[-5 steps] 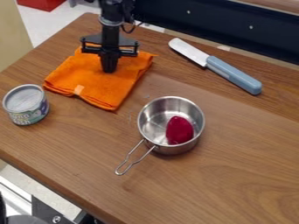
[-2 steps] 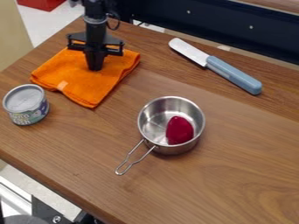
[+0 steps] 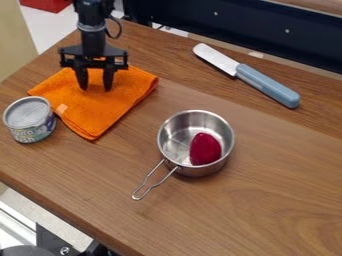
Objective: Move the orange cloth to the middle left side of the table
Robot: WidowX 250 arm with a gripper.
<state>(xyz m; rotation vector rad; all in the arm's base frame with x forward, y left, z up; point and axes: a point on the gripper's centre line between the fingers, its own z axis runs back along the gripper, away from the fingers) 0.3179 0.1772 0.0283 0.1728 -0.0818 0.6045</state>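
The black gripper (image 3: 95, 89) hangs at the upper left, over the back part of the orange cloth (image 3: 100, 107). Its two fingers stand apart, tips at or just above the cloth; whether they touch it I cannot tell. The cloth lies fairly flat on the left part of the wooden table (image 3: 267, 165), one corner pointing toward the front and its left corner close behind the can.
A can (image 3: 30, 120) stands at the left, right beside the cloth. The metal pot (image 3: 195, 142) with a dark red object (image 3: 205, 149) in it is near the middle, handle toward the front. A blue-handled knife (image 3: 267, 85) lies at the back right.
The gripper and cloth have moved left, the cloth's front corner also toward the front. The gripper's fingers, together before, have opened. Can, pot and knife have not moved.
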